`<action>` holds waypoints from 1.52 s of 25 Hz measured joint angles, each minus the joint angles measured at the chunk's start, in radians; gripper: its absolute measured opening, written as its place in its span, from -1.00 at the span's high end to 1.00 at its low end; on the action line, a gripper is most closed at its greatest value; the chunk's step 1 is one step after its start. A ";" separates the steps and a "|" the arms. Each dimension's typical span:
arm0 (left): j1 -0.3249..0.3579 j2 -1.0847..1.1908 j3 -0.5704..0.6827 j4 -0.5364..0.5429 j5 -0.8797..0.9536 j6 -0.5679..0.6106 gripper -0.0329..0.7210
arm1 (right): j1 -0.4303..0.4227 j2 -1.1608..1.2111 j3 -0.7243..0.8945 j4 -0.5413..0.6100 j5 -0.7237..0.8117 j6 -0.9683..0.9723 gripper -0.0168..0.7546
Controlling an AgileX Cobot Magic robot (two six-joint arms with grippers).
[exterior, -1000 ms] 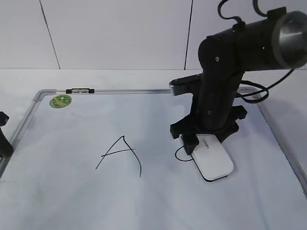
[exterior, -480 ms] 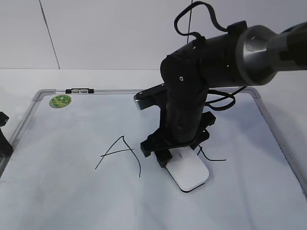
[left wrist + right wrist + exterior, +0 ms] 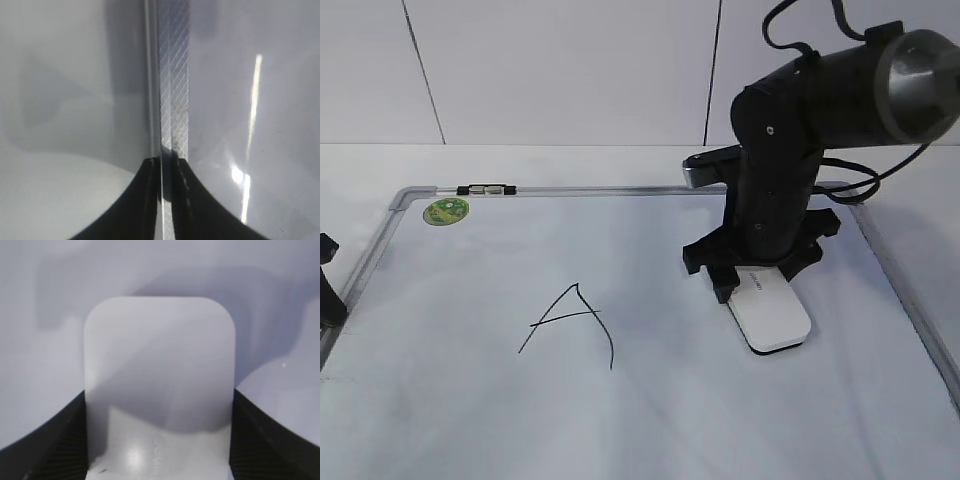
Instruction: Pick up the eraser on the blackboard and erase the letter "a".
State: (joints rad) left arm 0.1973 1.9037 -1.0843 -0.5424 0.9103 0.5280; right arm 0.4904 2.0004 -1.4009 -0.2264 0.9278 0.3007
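My right gripper [image 3: 756, 287] is shut on the white eraser [image 3: 770, 316] and holds it flat on the blackboard [image 3: 470, 420], at the right of the middle. In the right wrist view the eraser [image 3: 160, 365] fills the space between the two dark fingers of the gripper [image 3: 159, 435]. No small letter "a" shows on the board; I cannot tell whether any of it lies under the eraser. My left gripper [image 3: 328, 290] is at the board's left edge. In the left wrist view it [image 3: 167, 165] is closed on the grey metal frame [image 3: 172, 90].
A capital "A" [image 3: 570, 318] in black marker stands left of the middle of the board. A round green sticker [image 3: 446, 211] and a small black-and-silver clip [image 3: 487, 188] sit at the top left of the frame. A white tiled wall is behind.
My right gripper swept the eraser left toward the capital "A", then back to the right. The thin black strokes beside the eraser in the earlier frames no longer show.
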 joint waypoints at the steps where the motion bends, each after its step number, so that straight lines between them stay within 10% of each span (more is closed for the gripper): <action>1: 0.000 0.000 0.000 0.000 0.000 0.000 0.78 | -0.007 0.000 0.000 -0.002 0.000 0.004 -0.46; 17: 0.000 0.000 -0.002 0.004 0.000 0.000 0.78 | 0.168 -0.049 0.092 0.034 -0.063 -0.035 -0.46; 31: 0.000 0.000 -0.002 0.005 0.000 0.000 0.75 | -0.074 -0.137 0.228 -0.014 -0.110 0.040 -0.46; 38: 0.000 0.000 -0.002 0.007 0.000 0.000 0.74 | -0.020 -0.139 0.230 -0.028 -0.125 0.042 -0.46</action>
State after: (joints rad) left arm 0.1973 1.9037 -1.0859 -0.5350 0.9103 0.5280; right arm 0.4701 1.8609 -1.1705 -0.2548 0.8026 0.3424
